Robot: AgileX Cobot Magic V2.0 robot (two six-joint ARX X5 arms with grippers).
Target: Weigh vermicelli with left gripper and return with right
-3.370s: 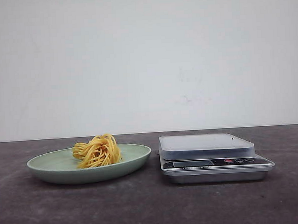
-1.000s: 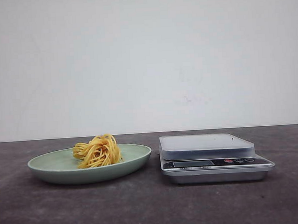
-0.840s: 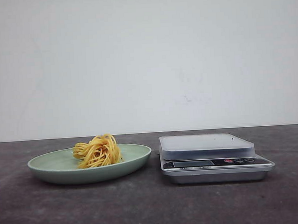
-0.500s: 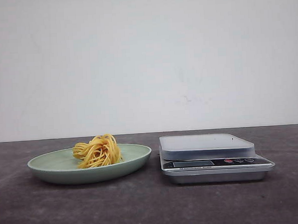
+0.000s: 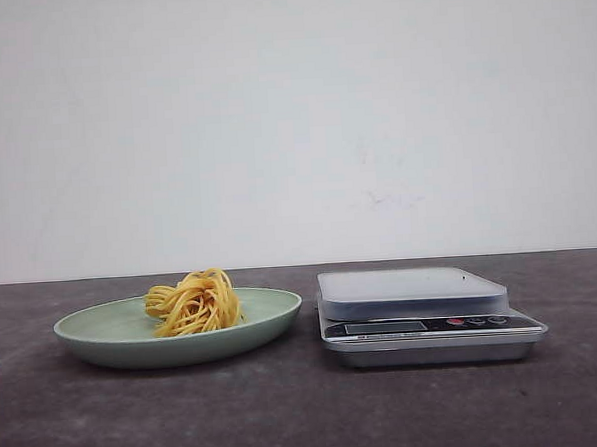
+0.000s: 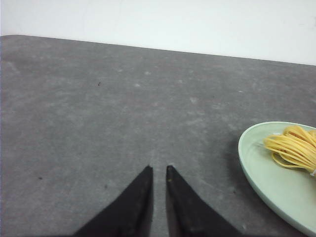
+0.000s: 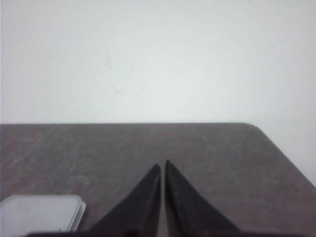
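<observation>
The vermicelli [image 5: 194, 302] sits as a small clump of yellow-orange strands with curly loops on a pale green plate [image 5: 104, 339], a little toward the plate's right half in the front view. The plate rests on the dark grey table [image 5: 288, 414], on the left side of the scene. Just beside it on the right, apart from its rim by a narrow strip of table, stands a silver kitchen scale [image 5: 429, 317] with a flat bare weighing platform and a dark front panel carrying a display and small buttons; what the display reads is too small to tell. Neither arm shows in the front view. In the left wrist view the left gripper [image 6: 159, 170] hangs over bare table with its black fingers [image 6: 138, 197] drawn nearly together, only a thin gap between the tips, gripping nothing; the plate and part of the vermicelli lie off to one side, well apart from the tips. In the right wrist view the right gripper [image 7: 162, 165] likewise has its fingers [image 7: 187, 207] pressed almost closed and empty above the table, with a corner of the scale visible near the picture's edge.
</observation>
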